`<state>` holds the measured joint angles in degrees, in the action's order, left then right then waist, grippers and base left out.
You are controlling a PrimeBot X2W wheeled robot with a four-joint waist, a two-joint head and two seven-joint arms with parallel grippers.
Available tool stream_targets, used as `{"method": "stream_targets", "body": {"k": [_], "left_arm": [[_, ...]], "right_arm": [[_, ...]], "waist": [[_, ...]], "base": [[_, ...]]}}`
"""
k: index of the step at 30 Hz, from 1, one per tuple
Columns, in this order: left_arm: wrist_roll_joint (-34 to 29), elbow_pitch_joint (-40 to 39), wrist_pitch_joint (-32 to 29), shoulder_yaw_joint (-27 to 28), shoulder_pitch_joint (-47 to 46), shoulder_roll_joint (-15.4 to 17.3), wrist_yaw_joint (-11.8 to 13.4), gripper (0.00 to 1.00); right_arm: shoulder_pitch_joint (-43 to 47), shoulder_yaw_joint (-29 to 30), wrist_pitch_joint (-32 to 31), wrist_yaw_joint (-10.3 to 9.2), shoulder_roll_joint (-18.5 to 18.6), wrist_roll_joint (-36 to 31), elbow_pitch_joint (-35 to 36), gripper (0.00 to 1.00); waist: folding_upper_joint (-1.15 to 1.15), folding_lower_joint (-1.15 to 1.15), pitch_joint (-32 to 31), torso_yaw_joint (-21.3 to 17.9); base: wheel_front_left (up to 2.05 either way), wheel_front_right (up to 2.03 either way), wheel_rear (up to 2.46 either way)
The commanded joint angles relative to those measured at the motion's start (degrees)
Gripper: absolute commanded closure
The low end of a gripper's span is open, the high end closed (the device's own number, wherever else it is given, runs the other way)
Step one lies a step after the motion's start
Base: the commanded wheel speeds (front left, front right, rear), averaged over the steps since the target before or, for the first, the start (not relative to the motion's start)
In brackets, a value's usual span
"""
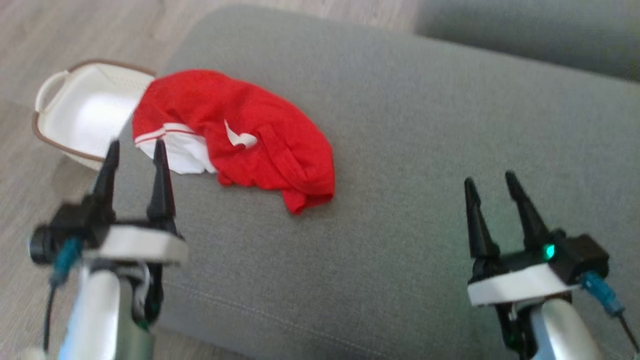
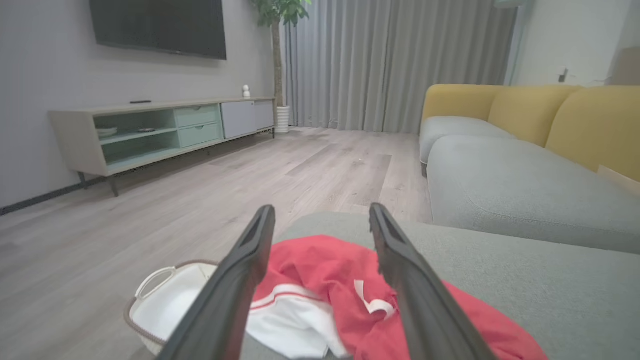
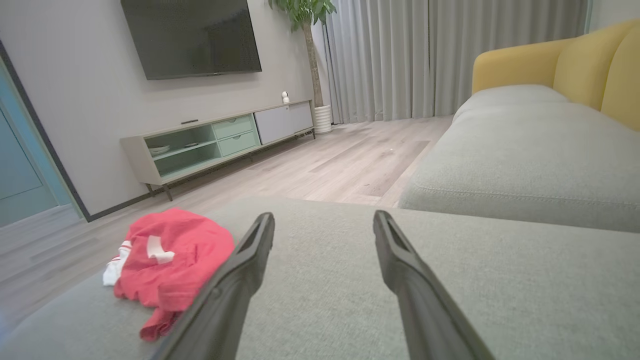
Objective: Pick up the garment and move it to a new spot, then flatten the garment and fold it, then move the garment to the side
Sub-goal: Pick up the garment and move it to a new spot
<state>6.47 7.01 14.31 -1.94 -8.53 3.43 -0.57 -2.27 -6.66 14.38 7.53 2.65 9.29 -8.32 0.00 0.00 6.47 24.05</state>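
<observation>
While the pale wood floor [image 2: 150, 225] runs off toward the far wall, a long sofa [image 3: 525, 140] with grey seats and yellow backs takes up the right of the room. In front of it stands a broad grey cushion [image 1: 425, 150], and the robot works over this one. Grey curtains [image 2: 390, 65] hang across the far end. A dark television [image 3: 195, 35] sits flat on the wall above a low cabinet [image 2: 150, 130] with green shelves and drawers. A potted tree [image 2: 277, 15] stands by the curtains, just past the cabinet's end.

Down on the floor, tight against the cushion's left edge, is a white basket [image 1: 50, 87] with a brown rim and a loop handle. The garment [image 1: 250, 130] lies crumpled on the left part of the grey cushion, close to that edge. It is red, with a white panel and thin red stripes showing at its near left side, and from the head view its left end overlaps the basket's rim.

The left gripper [image 1: 136, 145] hangs just at the garment's white panel, jaws spread wide and holding nothing; I cannot tell whether a fingertip touches the cloth. The right gripper [image 1: 490, 178] hovers over bare cushion well to the right of the garment, its jaws just as wide and empty.
</observation>
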Motion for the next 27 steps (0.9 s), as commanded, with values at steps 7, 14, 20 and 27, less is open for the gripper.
{"method": "stream_targets", "body": {"k": [7, 14, 20, 27], "left_arm": [[-0.3, 14.7, -1.1, 1.0, -17.7, 7.0, -5.1, 0.00], [3.8, 31.7, -9.8, -7.0, -32.8, 11.9, -6.9, 0.00], [11.5, 41.8, -16.8, -16.7, -40.4, 15.6, -6.9, 0.00], [18.6, 49.6, -21.2, -22.4, -45.1, 17.7, -6.9, 0.00]], "right_arm": [[-5.6, 2.4, -0.3, -0.04, 0.2, -4.7, 5.5, 0.00], [-7.3, 4.8, -3.5, -0.04, 0.3, -7.7, 11.5, 0.00], [-7.3, 5.0, -5.7, -0.04, 0.9, -8.2, 15.9, 0.00], [-7.0, 5.2, -6.6, -0.04, 1.7, -8.2, 18.2, 0.00]], "waist": [[0.00, 0.00, 9.7, -4.0], [0.00, 0.00, 14.8, -6.1], [0.00, 0.00, 18.4, -8.4], [0.00, 0.00, 21.2, -9.9]], "base": [[0.00, 0.00, 0.00], [0.00, 0.00, 0.00], [0.00, 0.00, 0.00], [0.00, 0.00, 0.00]]}}
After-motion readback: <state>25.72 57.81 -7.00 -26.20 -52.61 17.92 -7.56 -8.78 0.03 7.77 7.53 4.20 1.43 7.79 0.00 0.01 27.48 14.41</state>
